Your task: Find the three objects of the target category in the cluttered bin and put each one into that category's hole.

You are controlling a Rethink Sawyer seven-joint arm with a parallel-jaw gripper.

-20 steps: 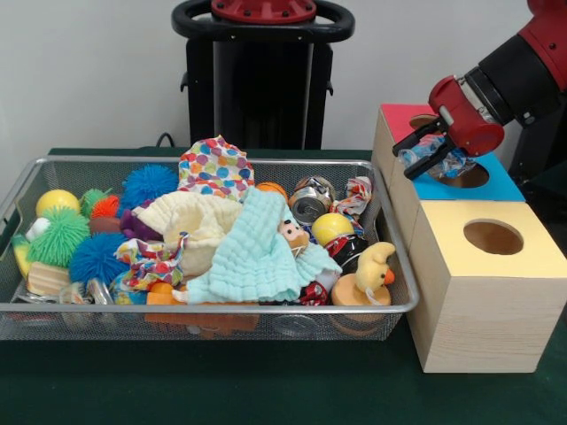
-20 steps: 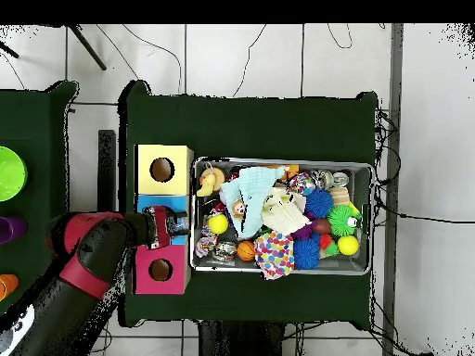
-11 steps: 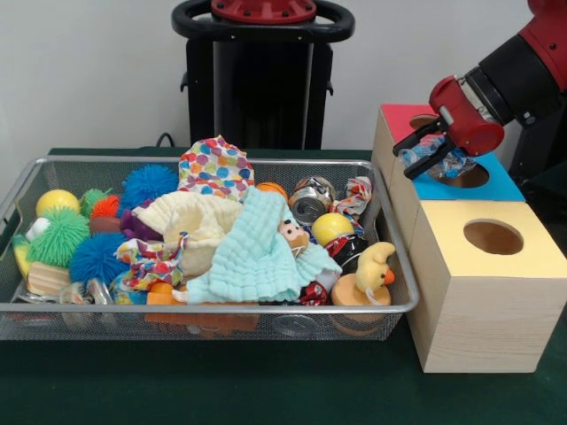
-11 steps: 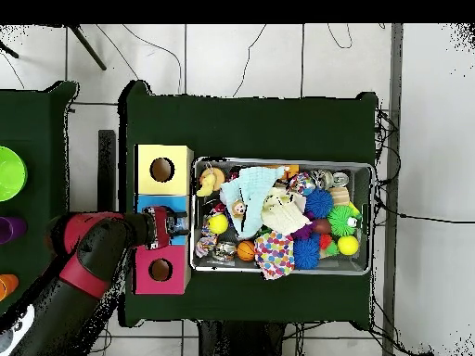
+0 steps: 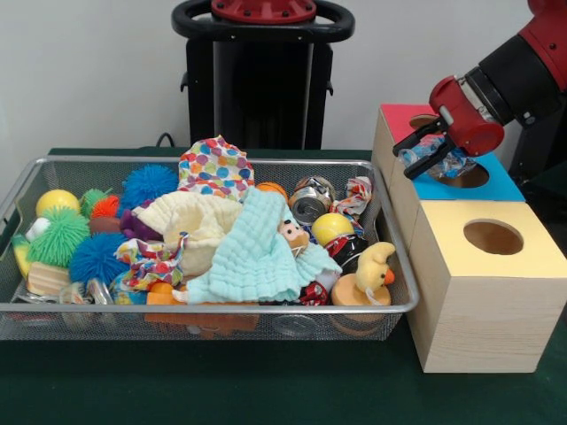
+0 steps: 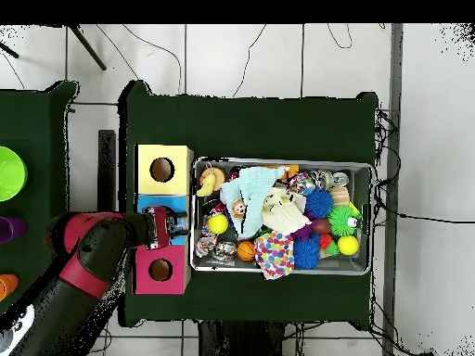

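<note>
Front view: hovering over the blue-topped box [image 5: 496, 184], gripper [image 5: 427, 150] clamped on a crumpled clear plastic bottle with blue on it [image 5: 437, 156], just beside and above that box's round hole [image 5: 461, 174]. Standing in a row beside the bin: pink-topped box [image 5: 400, 119] farthest back, blue-topped in the middle, yellow-topped box [image 5: 483, 283] nearest the camera, each showing a hole in its lid. Filling the wire mesh bin [image 5: 204, 312]: mint green cloth [image 5: 257, 252] draped over the middle, cream cloth [image 5: 190, 221] beside it, polka-dot fabric [image 5: 215, 166] rising at the back, crushed silver can [image 5: 310, 202] near the far right corner, yellow ball [image 5: 330, 227] next to it, yellow duck toy [image 5: 373, 267] at the near right corner, and green [image 5: 58, 237] and blue [image 5: 96, 257] spiky balls at the left end.

Overhead view: reaching across from the lower left, red and black arm [image 6: 88, 260], ending with the gripper [image 6: 163, 228] between the yellow-topped box [image 6: 162, 170] and the pink-topped one [image 6: 160, 270], close against the bin's edge [image 6: 192, 215].
</note>
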